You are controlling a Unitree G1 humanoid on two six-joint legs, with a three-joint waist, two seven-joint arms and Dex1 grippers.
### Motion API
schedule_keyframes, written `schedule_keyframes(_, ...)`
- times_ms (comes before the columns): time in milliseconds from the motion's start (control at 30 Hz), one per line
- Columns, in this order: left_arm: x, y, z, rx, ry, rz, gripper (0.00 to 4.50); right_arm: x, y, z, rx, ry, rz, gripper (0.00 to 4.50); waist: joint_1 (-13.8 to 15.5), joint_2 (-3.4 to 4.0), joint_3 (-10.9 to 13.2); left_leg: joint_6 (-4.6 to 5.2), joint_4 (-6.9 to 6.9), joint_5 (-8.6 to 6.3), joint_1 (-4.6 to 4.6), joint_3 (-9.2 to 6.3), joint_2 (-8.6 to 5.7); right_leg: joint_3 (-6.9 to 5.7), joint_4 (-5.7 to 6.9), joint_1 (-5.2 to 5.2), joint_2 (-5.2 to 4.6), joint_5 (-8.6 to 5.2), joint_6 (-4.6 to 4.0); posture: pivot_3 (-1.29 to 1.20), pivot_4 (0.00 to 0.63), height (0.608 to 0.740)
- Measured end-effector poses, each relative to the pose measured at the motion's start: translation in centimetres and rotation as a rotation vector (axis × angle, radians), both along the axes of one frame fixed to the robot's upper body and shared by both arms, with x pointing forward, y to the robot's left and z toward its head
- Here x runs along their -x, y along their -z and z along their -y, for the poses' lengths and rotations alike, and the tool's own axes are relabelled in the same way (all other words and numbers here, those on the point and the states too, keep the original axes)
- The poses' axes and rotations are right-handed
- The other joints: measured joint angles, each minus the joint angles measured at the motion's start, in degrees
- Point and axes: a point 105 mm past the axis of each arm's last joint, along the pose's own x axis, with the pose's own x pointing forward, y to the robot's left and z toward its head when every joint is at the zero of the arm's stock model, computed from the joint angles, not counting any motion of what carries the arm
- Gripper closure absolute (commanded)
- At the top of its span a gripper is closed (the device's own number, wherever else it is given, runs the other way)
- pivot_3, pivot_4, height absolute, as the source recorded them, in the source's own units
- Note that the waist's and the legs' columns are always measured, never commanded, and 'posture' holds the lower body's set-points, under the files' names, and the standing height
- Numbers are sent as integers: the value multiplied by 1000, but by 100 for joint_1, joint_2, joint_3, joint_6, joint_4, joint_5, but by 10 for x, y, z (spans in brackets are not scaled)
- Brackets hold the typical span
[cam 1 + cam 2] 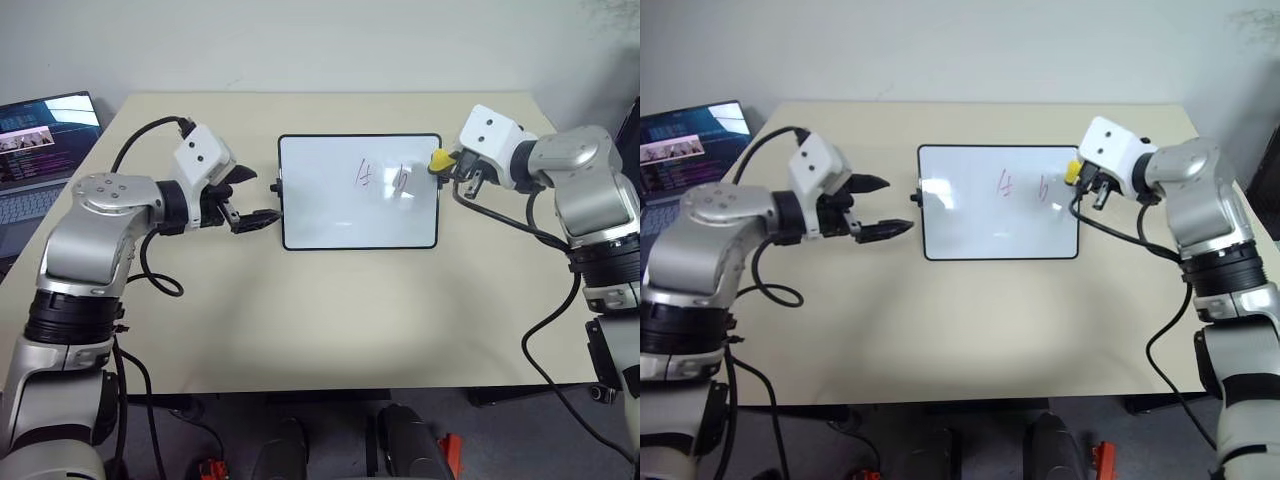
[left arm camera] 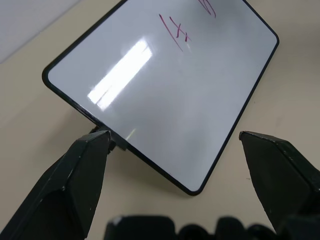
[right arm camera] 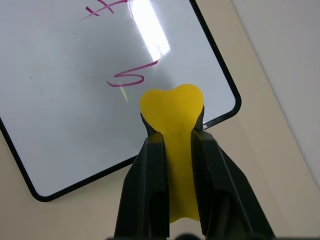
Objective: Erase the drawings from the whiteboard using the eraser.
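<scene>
Far left, beyond the desk's edge: a laptop [image 1: 40, 150], open, screen lit, well apart from the work. Next, left gripper [image 1: 250, 200], jaws spread wide and empty, hovering just off the left edge of the board [image 1: 330, 225], level with its small side knob [image 1: 277, 187]. Tilted up on the desk in the middle: the board, glossy, black-framed. On its right half, the drawings [image 1: 380, 177]: a reddish mark like a 4 and a squiggle beside it, unwiped. At the board's right edge: right gripper [image 3: 172, 132], jaws clamped on the eraser [image 3: 172, 105], its yellow end poking past the tips, poised above the board's right corner, near the squiggle and seemingly not yet pressed down.

Risks, as a guess: board unsecured, so a firm sideways swipe likely to shove it across the desk unless braced from the left. Yellow end visibly squashed in the grip; too hard a press likely to tilt or squeeze the eraser out. Too light a pass likely to smear the ink, not lift it. Left jaws closing carelessly could catch the knob and lift the edge.

Obstacles: none between eraser and marks; cables hanging from both arms clear of the board.
</scene>
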Motion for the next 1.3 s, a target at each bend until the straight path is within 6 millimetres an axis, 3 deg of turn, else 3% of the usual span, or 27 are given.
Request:
schedule_keyframes(433, -3, -3, 0, 9, -3, 20, 0, -2, 2, 4, -5, 13, -4, 4187, -8, 0, 0, 0, 1, 0, 1, 0, 0, 0, 2, 0, 0, 0, 0, 0, 150, 740)
schedule_keyframes(533, -3, -2, 0, 10, -3, 17, 0, -4, 0, -16, -60, -33, 9, 4187, -41, 0, 0, 0, 1, 0, 3, 1, 1, 2, 6, -1, 0, 0, -1, 0, 150, 740)
schedule_keyframes(700, -1, 15, 5, 7, 10, -26, 0, -4, -7, -87, -146, -182, 47, 4187, -102, 0, 0, -1, 5, 1, 4, -3, 0, 1, 19, -2, 1, 1, -1, 0, 150, 740)
schedule_keyframes(767, -1, 18, 8, 5, 15, -34, 0, -7, -3, -100, -147, -194, 43, 4187, -82, -1, -1, -1, 7, 1, 3, -4, -2, 1, 18, -1, 0, 1, -1, 0, 150, 740)
schedule_keyframes(933, 1, 23, 13, 2, 19, -48, 0, -26, 10, -107, -95, -137, 55, 4187, -6, -1, -1, -1, 7, 1, 3, -6, -3, -1, 18, -2, 0, 1, -2, 0, 150, 740)
schedule_keyframes(1167, 4, 26, 17, -5, 22, -53, 0, -48, 3, -128, -55, -90, 137, 4188, -86, 0, -1, -1, 2, 1, 6, -5, -1, 1, 22, -7, 1, 1, -3, 0, 150, 740)
schedule_keyframes(1300, 6, 32, 15, -7, 13, -72, 0, -55, 10, -126, -13, -72, 161, 4188, -106, 0, -1, -1, 2, 1, 5, -5, -2, 1, 21, -5, 1, 1, -3, 0, 150, 740)
